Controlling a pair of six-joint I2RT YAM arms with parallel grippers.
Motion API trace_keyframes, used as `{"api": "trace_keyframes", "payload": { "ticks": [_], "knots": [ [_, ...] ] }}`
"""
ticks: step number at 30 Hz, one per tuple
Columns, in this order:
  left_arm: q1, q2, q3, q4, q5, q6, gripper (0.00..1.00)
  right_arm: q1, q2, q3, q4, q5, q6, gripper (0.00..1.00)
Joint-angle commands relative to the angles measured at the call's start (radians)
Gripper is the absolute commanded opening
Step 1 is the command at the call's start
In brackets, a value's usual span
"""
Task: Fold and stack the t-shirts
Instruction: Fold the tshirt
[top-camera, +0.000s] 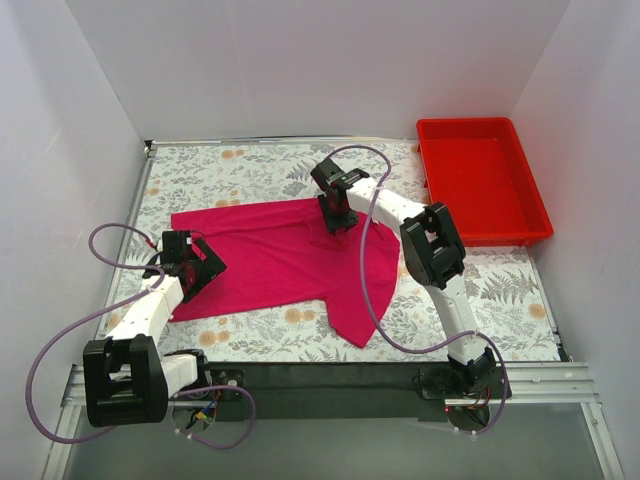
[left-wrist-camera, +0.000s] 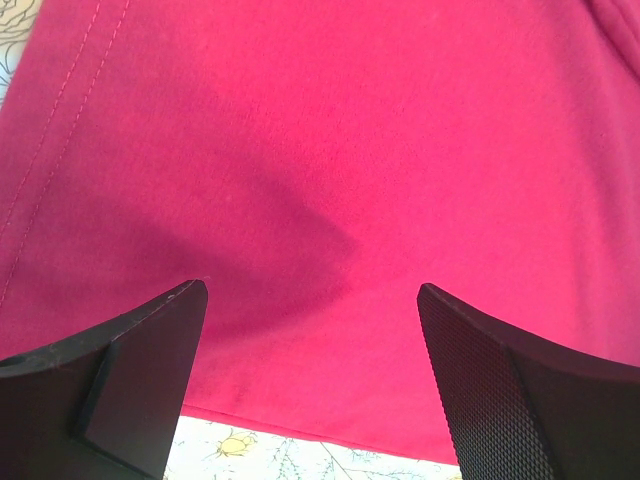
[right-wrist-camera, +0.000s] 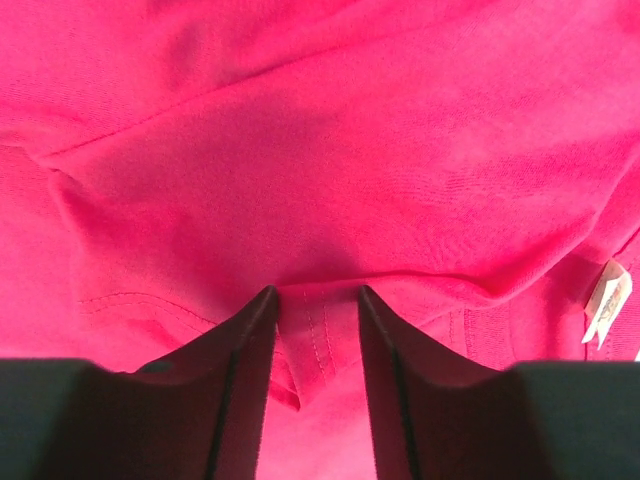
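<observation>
Floral tabletop (top-camera: 250, 170), top view: t-shirt (top-camera: 270, 262) spread flat, its long axis running from the left gripper (top-camera: 195, 268) to the right gripper (top-camera: 338, 220). Left wrist: jaws wide, empty, shirt hem just beneath the fingertips. Right wrist: jaws narrow, closing on a stitched fold directly between them.

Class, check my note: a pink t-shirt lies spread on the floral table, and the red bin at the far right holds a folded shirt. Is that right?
Not quite: the red bin is empty, as the top external view shows. The rest stands: the pink t-shirt lies spread on the floral table.
</observation>
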Motion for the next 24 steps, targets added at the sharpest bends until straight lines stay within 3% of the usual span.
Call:
{"api": "trace_keyframes", "payload": {
  "ticks": [1,10,24],
  "knots": [
    [-0.009,-0.02,-0.003,0.031,0.0,-0.005,0.79,0.007,-0.007,-0.014,0.018,0.034,0.016,0.38],
    [-0.015,-0.013,-0.003,0.038,-0.003,-0.002,0.79,0.006,-0.079,-0.066,0.013,0.073,0.006,0.18],
    [-0.017,-0.008,-0.003,0.038,-0.011,0.001,0.79,-0.076,-0.277,-0.33,0.041,0.096,0.034,0.18]
  ]
}}
